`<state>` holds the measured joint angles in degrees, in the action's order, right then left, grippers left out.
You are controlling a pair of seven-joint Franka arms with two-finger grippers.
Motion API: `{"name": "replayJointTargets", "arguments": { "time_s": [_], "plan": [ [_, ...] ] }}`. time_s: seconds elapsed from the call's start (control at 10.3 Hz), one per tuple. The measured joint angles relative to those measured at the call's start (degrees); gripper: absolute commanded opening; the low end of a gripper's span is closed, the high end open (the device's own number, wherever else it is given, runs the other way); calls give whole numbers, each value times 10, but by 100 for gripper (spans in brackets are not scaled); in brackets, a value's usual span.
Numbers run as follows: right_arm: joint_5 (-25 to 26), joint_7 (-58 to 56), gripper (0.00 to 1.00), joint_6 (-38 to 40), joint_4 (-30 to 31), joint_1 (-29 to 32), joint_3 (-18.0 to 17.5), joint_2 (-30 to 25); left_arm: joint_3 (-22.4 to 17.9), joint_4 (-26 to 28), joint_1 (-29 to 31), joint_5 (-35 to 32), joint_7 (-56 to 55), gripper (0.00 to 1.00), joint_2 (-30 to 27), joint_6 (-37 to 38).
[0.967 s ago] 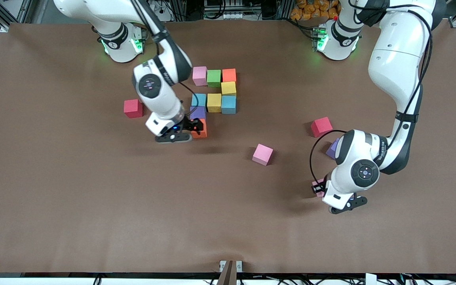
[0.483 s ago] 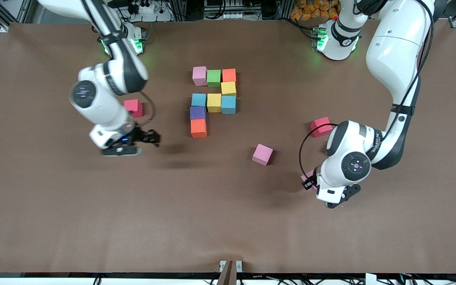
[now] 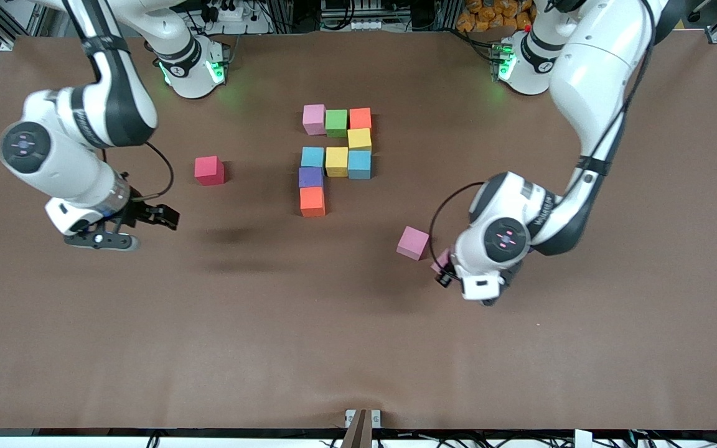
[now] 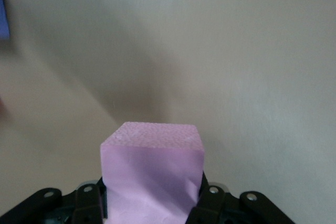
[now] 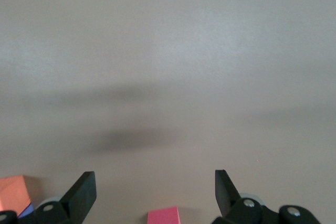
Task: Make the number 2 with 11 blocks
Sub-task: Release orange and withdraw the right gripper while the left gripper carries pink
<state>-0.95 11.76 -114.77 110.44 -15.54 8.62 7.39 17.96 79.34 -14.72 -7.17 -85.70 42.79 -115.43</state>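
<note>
I have the left gripper [image 3: 444,269] clamped on a pink block [image 4: 152,174], fingers closed against its sides, in the air over the table [image 3: 358,348] just beside the loose pink block [image 3: 412,242]. The partial 2 [image 3: 335,158] lies toward the robots' bases and toward the right arm's end from this gripper; its open bottom row runs beside the orange block [image 3: 312,201]. I judge the left arm the nearer one. The right gripper [image 3: 147,219] is moving up and away, fingers apart, empty, over bare table near the red cube [image 3: 209,170].
</note>
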Motion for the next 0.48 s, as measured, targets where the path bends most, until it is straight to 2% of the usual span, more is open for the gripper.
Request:
{"name": "replayJointTargets", "arguments": {
  "time_s": [0.19,0.48],
  "plan": [
    [0,0,100,52,-40,15,-3,-13,1,1,-44,0,-126,0,-1,3],
    [1,-38,100,58,-49,52,-15,-53,2,10,-108,0,-273,0,-2,5]
  ]
}}
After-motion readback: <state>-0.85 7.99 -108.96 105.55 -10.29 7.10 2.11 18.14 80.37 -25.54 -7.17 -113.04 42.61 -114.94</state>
